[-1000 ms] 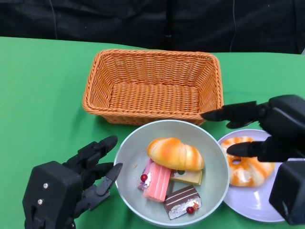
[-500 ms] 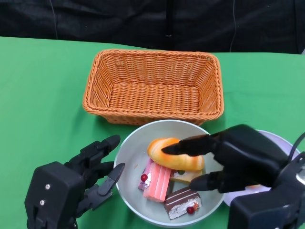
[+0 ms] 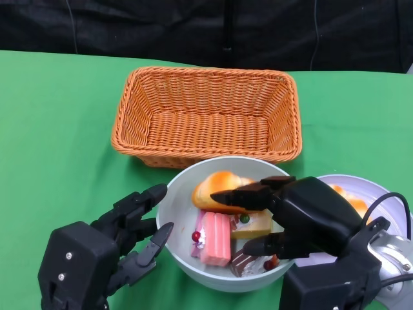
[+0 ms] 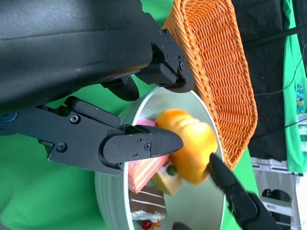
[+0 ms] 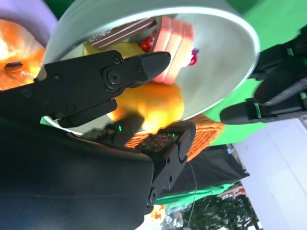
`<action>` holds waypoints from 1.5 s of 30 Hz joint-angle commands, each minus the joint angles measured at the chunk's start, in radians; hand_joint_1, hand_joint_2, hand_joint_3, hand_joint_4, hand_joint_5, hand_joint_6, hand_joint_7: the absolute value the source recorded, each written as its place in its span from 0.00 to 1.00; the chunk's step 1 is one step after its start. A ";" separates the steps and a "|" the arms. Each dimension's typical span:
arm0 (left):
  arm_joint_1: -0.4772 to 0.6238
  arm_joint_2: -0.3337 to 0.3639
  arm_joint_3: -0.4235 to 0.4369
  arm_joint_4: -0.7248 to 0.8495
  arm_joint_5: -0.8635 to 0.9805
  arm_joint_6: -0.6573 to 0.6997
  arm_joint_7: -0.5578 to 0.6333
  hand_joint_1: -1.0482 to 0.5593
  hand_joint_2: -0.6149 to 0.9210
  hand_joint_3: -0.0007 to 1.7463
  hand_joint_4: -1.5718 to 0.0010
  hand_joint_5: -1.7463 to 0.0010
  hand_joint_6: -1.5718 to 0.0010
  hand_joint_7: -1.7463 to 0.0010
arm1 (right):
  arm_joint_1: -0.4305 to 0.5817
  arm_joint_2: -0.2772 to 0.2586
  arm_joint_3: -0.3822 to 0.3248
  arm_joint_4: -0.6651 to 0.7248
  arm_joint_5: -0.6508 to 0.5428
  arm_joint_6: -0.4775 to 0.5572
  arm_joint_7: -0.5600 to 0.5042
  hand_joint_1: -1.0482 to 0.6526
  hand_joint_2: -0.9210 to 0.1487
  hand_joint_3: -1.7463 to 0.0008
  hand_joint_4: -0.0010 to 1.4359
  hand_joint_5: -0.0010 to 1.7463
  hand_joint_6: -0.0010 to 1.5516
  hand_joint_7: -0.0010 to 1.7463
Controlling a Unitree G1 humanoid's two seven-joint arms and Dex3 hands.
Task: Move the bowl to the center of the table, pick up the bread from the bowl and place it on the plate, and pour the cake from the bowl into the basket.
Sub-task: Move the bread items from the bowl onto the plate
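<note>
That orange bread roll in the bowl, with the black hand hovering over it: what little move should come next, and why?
Probably closing the fingers on it. The right hand is over the bowl, with fingers on either side of the bread, but a firm grip isn't visible yet. Once it is held, lifting it toward the plate would make sense. The left hand waits open beside the bowl.

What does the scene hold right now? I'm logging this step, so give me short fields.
bowl: in front of the basket, holds bread and cake pieces
bread: in bowl, right hand still open over it
cake pieces: in bowl
plate: right of bowl, already holds one bread
left hand: open beside the bowl
</note>
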 commanded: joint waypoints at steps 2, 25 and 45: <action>-0.002 0.006 -0.003 0.008 0.007 -0.013 0.001 0.32 1.00 0.27 0.85 0.58 0.69 0.99 | -0.015 -0.002 0.010 0.029 -0.032 -0.028 -0.041 0.29 0.00 0.99 0.16 0.02 0.20 0.00; -0.010 -0.003 0.000 0.023 0.001 -0.023 0.002 0.32 1.00 0.26 0.87 0.55 0.69 1.00 | 0.031 0.022 -0.038 0.028 -0.050 -0.147 -0.245 0.32 0.00 0.97 0.05 0.54 0.30 0.04; 0.002 0.003 -0.006 -0.002 0.008 -0.020 0.001 0.32 1.00 0.26 0.87 0.54 0.69 0.99 | -0.071 0.052 0.023 0.228 -0.148 -0.132 -0.294 0.33 0.01 0.99 0.08 0.47 0.31 0.03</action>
